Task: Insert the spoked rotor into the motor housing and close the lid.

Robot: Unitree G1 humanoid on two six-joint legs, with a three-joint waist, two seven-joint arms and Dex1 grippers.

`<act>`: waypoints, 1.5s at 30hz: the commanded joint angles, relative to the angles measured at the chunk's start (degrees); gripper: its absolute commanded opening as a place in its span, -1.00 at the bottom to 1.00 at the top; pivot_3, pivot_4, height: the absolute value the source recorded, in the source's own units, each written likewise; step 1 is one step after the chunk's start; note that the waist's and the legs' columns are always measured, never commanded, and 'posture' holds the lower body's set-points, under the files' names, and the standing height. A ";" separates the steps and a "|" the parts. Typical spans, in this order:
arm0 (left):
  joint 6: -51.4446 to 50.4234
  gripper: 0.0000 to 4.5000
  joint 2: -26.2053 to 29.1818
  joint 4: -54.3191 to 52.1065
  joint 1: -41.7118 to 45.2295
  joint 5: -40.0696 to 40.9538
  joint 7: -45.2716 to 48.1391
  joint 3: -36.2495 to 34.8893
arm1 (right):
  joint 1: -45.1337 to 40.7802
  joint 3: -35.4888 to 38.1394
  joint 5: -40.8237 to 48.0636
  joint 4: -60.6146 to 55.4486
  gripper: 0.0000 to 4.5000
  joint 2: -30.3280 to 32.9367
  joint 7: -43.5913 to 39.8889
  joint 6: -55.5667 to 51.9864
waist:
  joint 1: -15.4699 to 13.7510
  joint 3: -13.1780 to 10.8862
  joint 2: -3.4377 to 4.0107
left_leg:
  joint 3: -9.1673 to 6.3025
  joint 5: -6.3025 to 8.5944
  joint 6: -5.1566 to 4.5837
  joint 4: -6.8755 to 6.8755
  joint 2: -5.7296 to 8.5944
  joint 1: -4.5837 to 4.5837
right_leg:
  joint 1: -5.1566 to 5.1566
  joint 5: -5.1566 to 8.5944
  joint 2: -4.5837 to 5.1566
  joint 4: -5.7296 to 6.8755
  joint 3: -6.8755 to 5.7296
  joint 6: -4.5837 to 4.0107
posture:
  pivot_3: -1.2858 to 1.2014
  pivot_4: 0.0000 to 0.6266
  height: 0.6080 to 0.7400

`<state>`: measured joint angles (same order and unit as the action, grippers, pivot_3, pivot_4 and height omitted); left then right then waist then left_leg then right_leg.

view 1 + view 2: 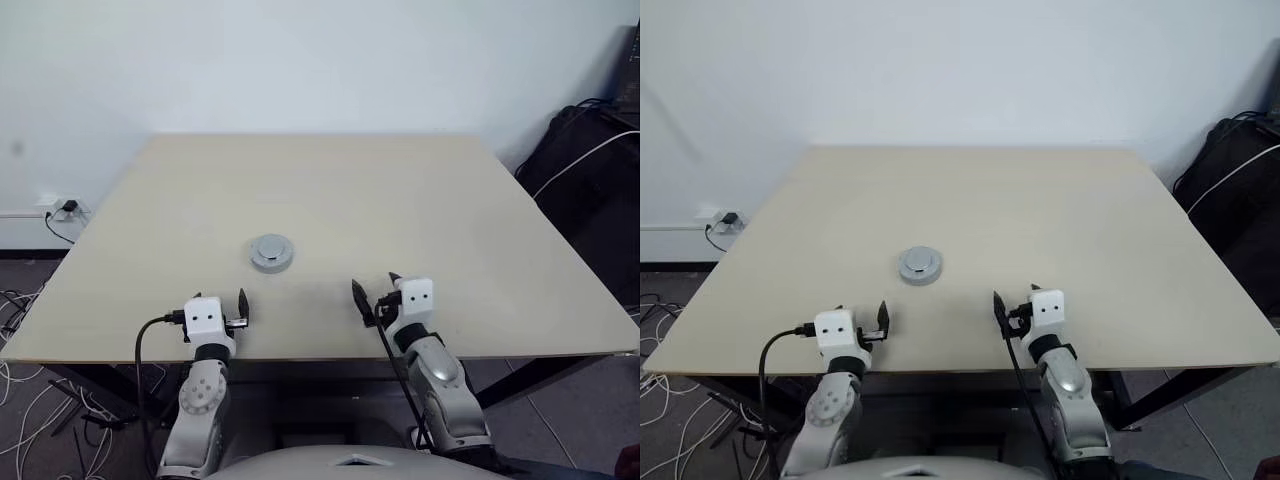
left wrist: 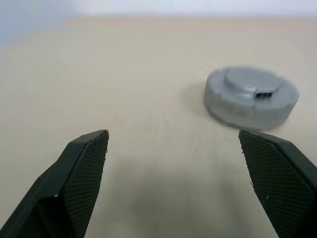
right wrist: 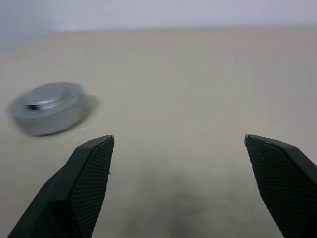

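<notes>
A low grey round puck lies on the middle of the beige table (image 1: 400,200). Its top is the lid (image 1: 271,250) with a raised centre, closed on the motor housing (image 2: 247,106), and a small dark socket sits at the edge of the raised centre. The spoked rotor is hidden. My left gripper (image 1: 220,303) hovers open near the table's front edge, short of the puck and slightly to its left. My right gripper (image 1: 378,292) is open too, short of the puck and to its right. Both wrist views show wide empty gaps between the black fingers (image 2: 84,168), with the lid (image 3: 49,106) lying beyond them.
A black bag (image 1: 590,170) with a white cable stands off the table's right side. A wall socket (image 1: 62,208) sits on the wall and loose cables lie on the floor at the left. The table's front edge runs just under both grippers.
</notes>
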<state>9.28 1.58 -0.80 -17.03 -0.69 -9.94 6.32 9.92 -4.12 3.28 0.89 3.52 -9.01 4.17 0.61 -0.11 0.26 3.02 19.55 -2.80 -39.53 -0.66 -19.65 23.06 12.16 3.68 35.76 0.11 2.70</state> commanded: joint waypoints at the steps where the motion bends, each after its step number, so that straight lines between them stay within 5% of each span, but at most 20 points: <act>1: 8.46 0.98 -0.99 3.15 0.66 -3.30 -1.40 -0.19 | 0.22 2.83 -2.91 2.84 1.00 -2.44 6.70 9.97 | 0.05 -0.02 -0.01 | 0.03 0.00 -0.01 0.00 0.00 -0.02 | 0.06 0.00 0.00 0.02 0.02 0.00 | 0.03 -1.00 1.00; 12: 16.83 0.98 -3.18 8.39 1.79 -2.71 0.03 -2.15 | 2.15 5.89 -2.20 5.63 1.00 -5.75 10.21 18.08 | 0.19 -0.12 -0.07 | 0.31 0.04 -0.18 0.00 -0.09 -0.16 | 0.32 0.00 -0.05 0.08 0.27 0.03 | 0.03 -1.00 1.00; 45: 14.63 0.98 -4.38 9.78 2.93 -1.20 6.14 -3.02 | 0.84 4.48 0.12 7.04 1.00 -5.32 4.91 16.20 | 0.24 -0.17 -0.13 | 0.37 0.05 -0.22 -0.01 -0.13 -0.13 | 0.33 -0.01 -0.08 0.09 0.32 0.04 | 0.03 -1.00 1.00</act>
<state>23.87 -2.43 9.13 -14.67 -1.48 -3.76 3.25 11.50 0.44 3.21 9.02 -1.93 -3.82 20.05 0.85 -0.28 0.13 3.39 19.60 -3.02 -39.53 -0.80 -19.78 23.39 12.15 3.60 35.85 0.42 2.74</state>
